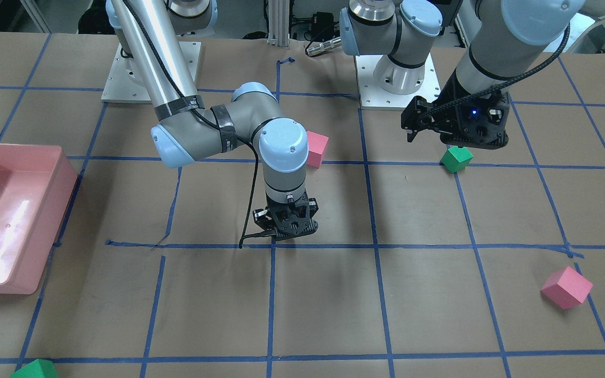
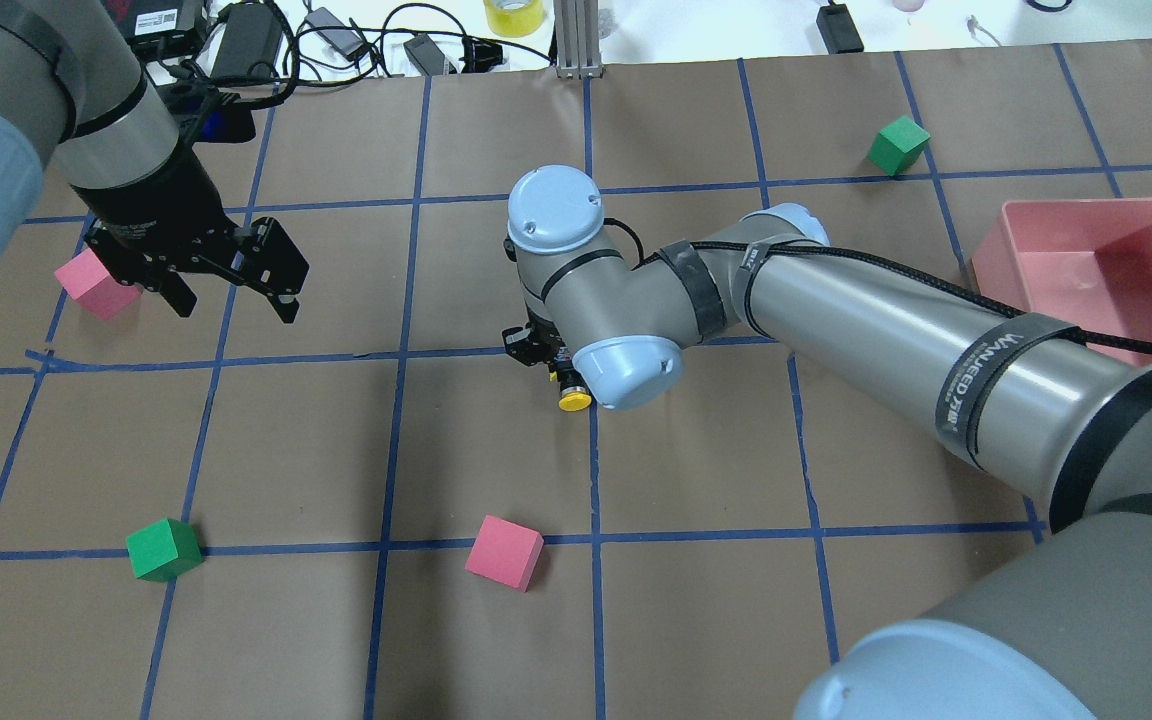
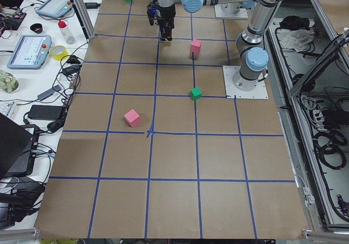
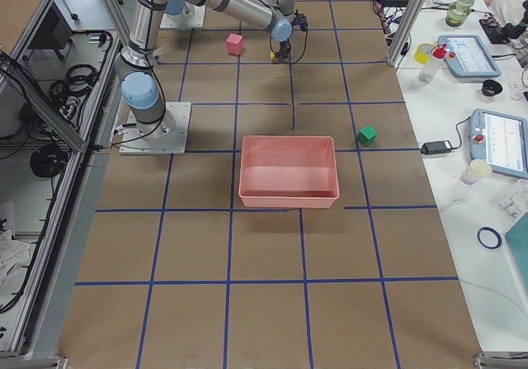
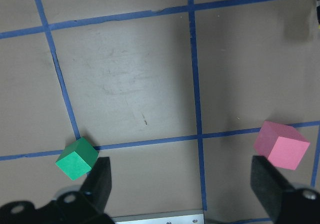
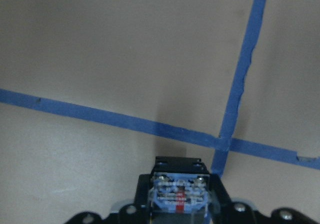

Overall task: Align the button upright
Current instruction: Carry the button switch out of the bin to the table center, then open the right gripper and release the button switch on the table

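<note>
One button [image 2: 574,401] sits clamped in my right gripper [image 1: 288,228], gripped by its black body with a finger on either side. It lies on its side rather than upright. In the overhead view its yellow cap pokes out from under my wrist toward 6 o'clock. My right wrist camera looks at the opposite end, with whitish terminals and small screws. The button hangs low over the brown surface [image 2: 696,470], and I cannot tell whether it touches. It is just at 7 o'clock of a tape crossing [image 6: 222,144] in that wrist view.

Directions from here on are read from the button in the overhead view. A pink cube [image 2: 503,552] lies near at 7 o'clock. A green cube [image 2: 164,549] is farther out at 8 o'clock. My left gripper [image 2: 234,300] hovers between 9 and 10 o'clock, its fingers spread wide and grasping nothing. A second pink cube [image 2: 86,285] lies just beyond it, partly hidden behind it. A second green cube [image 2: 898,145] is well apart at 2 o'clock. The pink bin [image 2: 1086,204] stands near 3 o'clock, well in from the surface's edges.
</note>
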Motion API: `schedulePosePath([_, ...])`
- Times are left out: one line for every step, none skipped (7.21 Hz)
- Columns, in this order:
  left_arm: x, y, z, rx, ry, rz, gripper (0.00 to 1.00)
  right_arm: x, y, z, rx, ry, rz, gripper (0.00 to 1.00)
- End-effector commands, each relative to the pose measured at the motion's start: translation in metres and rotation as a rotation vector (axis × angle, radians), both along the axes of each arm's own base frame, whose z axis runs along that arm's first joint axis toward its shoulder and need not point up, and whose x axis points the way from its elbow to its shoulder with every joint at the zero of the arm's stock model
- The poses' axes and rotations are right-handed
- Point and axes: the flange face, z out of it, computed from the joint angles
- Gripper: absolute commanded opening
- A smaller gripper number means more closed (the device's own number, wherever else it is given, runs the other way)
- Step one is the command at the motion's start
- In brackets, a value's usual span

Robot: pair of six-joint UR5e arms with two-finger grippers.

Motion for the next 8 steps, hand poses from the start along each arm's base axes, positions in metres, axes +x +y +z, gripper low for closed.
schedulePosePath([0.000, 0.003, 0.009, -0.021, -0.003, 0.002, 1.00, -0.002, 0.002, -0.004, -0.009, -0.001, -0.002, 0.14])
schedulePosePath([-0.002, -0.002, -0.003, 0.000, 0.008, 0.014, 1.00, -0.002, 0.002, -0.003, -0.011, -0.002, -0.002, 0.41])
schedulePosePath([-0.003, 0.003, 0.007, -0.023, -0.003, 0.010, 1.00, -0.002, 0.002, -0.003, -0.010, -0.003, -0.003, 0.77])
schedulePosePath([-0.002, -0.008, -0.002, -0.042, 0.001, 0.013, 1.00, -0.003, 0.000, 0.006, -0.024, -0.010, -0.006, 1.00])
schedulePosePath([-0.001, -0.010, -0.015, -0.027, 0.004, 0.012, 1.00, -0.010, -0.008, 0.035, -0.066, -0.032, -0.016, 1.00])
schedulePosePath([0.000, -0.010, -0.022, -0.027, 0.004, 0.018, 1.00, -0.033, -0.021, 0.074, -0.115, -0.049, -0.052, 1.00])
schedulePosePath([0.001, -0.015, -0.031, -0.027, 0.001, 0.018, 1.00, -0.076, -0.031, 0.108, -0.091, -0.054, -0.104, 1.00])
schedulePosePath([0.002, -0.023, -0.038, -0.067, -0.002, 0.004, 1.00, -0.116, -0.038, 0.137, -0.077, -0.047, -0.082, 1.00])
